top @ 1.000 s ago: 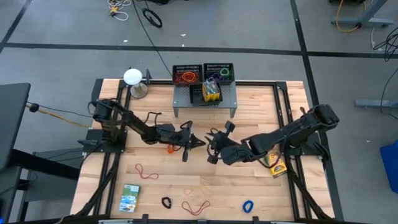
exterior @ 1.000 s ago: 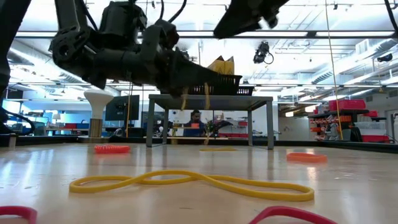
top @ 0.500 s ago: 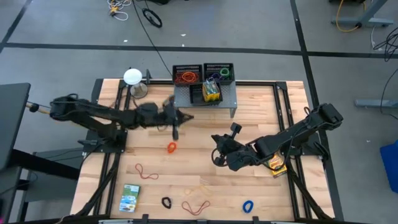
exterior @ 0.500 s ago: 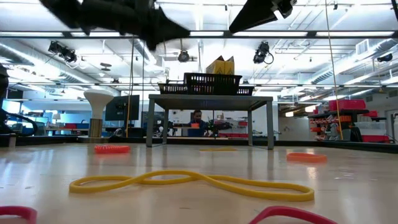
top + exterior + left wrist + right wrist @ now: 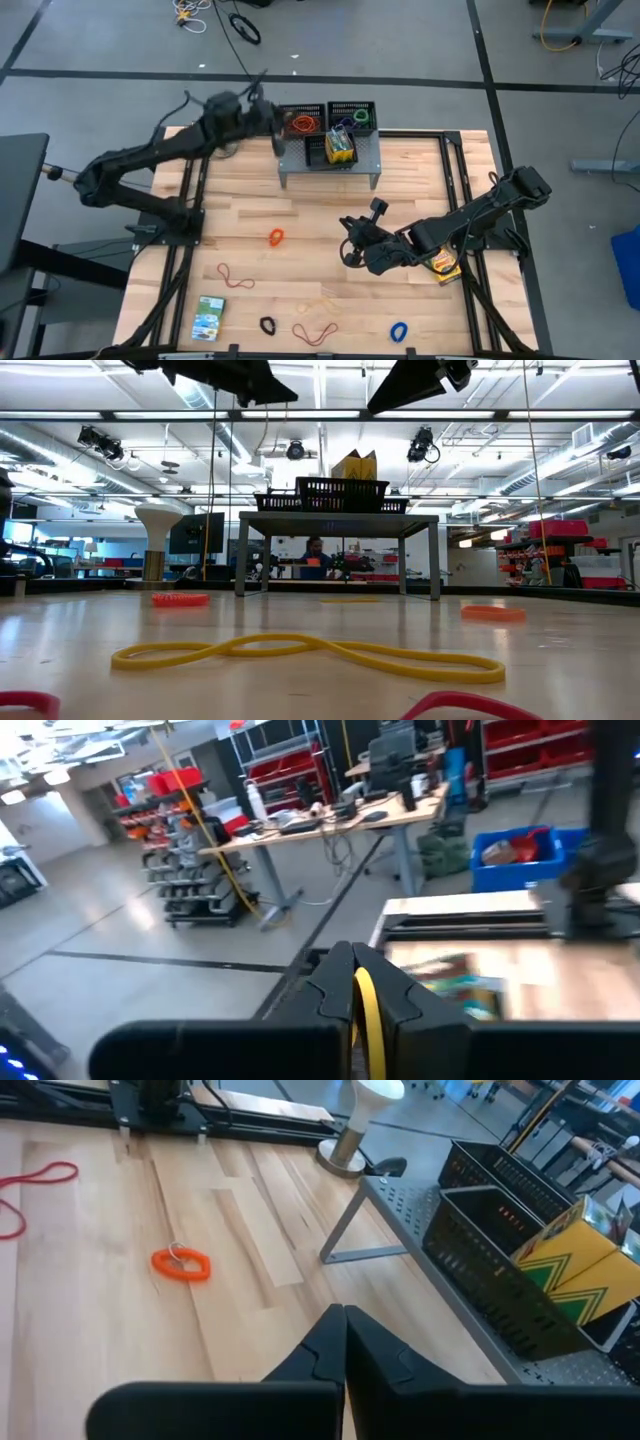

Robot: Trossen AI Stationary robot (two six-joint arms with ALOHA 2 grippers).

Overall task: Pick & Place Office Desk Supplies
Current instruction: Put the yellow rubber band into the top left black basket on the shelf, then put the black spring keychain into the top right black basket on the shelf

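The left gripper (image 5: 268,112) is raised at about 11 o'clock of the table, just beside the mesh trays (image 5: 328,119) on the grey shelf (image 5: 330,160). Its fingers (image 5: 335,990) are pressed together, and a thin yellow rubber band (image 5: 368,1015) is seen pinched between them in the left wrist view.

The right gripper (image 5: 347,243) is held above the middle of the table, slightly toward 4 o'clock. Its fingers (image 5: 330,1345) are closed and nothing is seen between them.

An orange band (image 5: 276,237) lies on the wood near the centre, apart from both grippers. A red band (image 5: 236,276) and a green-white box (image 5: 209,318) are found toward 7 o'clock. A yellow-green box (image 5: 340,147) stands on the shelf at 12 o'clock. A blue band (image 5: 399,330) lies at 5 o'clock.
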